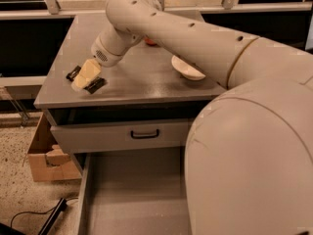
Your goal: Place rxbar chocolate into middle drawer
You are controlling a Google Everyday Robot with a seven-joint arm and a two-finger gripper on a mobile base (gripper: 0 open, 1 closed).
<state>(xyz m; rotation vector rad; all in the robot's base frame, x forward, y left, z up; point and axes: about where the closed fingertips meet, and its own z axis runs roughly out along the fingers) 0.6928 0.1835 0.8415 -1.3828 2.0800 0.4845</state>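
Note:
The rxbar chocolate [96, 85] lies flat on the grey cabinet top [142, 80] near its front left corner. Only its two dark ends show, one on each side of my gripper [86, 74]. The gripper's pale tip comes down from the right and sits right over the middle of the bar. The middle drawer [137, 195] stands pulled out below, a plain grey box with a bare floor. My arm and body hide its right part.
A closed drawer front with a black handle [145, 133] sits above the open drawer. A white bowl [187, 68] rests on the top at the right. A red apple [150, 42] peeks from behind my arm. A cardboard box [49, 158] and a cable [51, 217] lie on the floor at left.

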